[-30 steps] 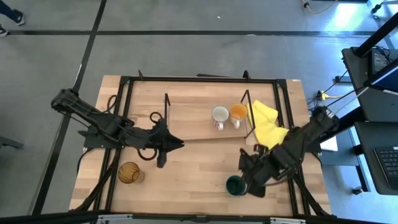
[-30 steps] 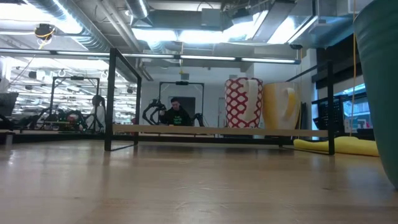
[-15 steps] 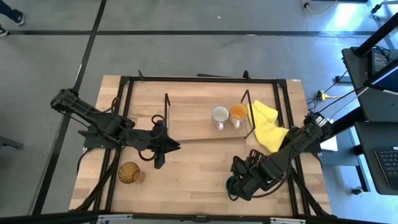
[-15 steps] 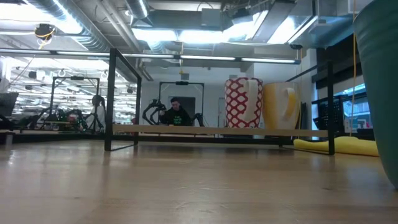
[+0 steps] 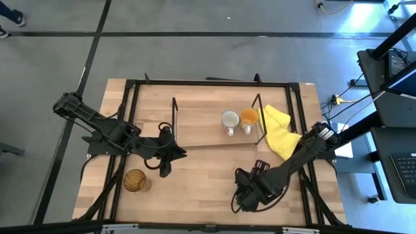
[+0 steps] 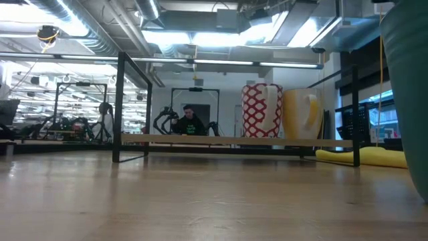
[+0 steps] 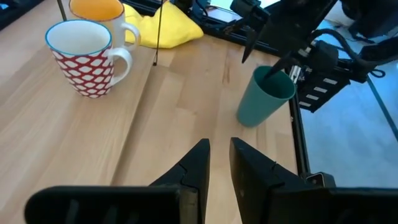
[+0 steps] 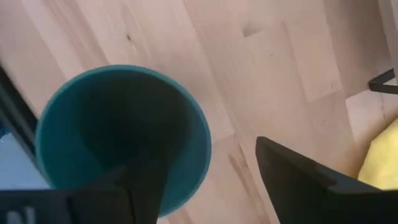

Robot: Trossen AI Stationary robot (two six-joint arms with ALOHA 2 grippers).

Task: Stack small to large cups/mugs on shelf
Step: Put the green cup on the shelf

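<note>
- Wooden worktop (image 5: 208, 169) with a black frame held all the things, in a big bright room.
- The dark green cup (image 7: 264, 96) stood upright on the worktop, near the front edge on the right side, well apart from the shelf (image 5: 195, 130).
- The right pincer (image 5: 242, 198) was right over this cup. One finger was above its opening and the other was outside the rim. The fingers were wide apart, so the cup was not gripped yet.
- Two mugs were already on the shelf board, at its right end: the white mug (image 5: 229, 120) with red shapes on it and the orange mug (image 5: 249, 117), side by side and very close.
- The amber glass tumbler (image 5: 134, 180) sat on the worktop at the front left, not on the shelf.
- The left pincer (image 5: 166, 169) hung just beside the tumbler, between it and the shelf. Its fingers were almost together and held nothing.
- So I think about half the job was done. The green cup and the tall tumbler were left to put up, and the green cup looked like the next one to go.
- A yellow cloth (image 5: 278, 130) lay just past the right end of the shelf.
- Far behind the worktop, a person (image 6: 190, 123) sat in the room.
</note>
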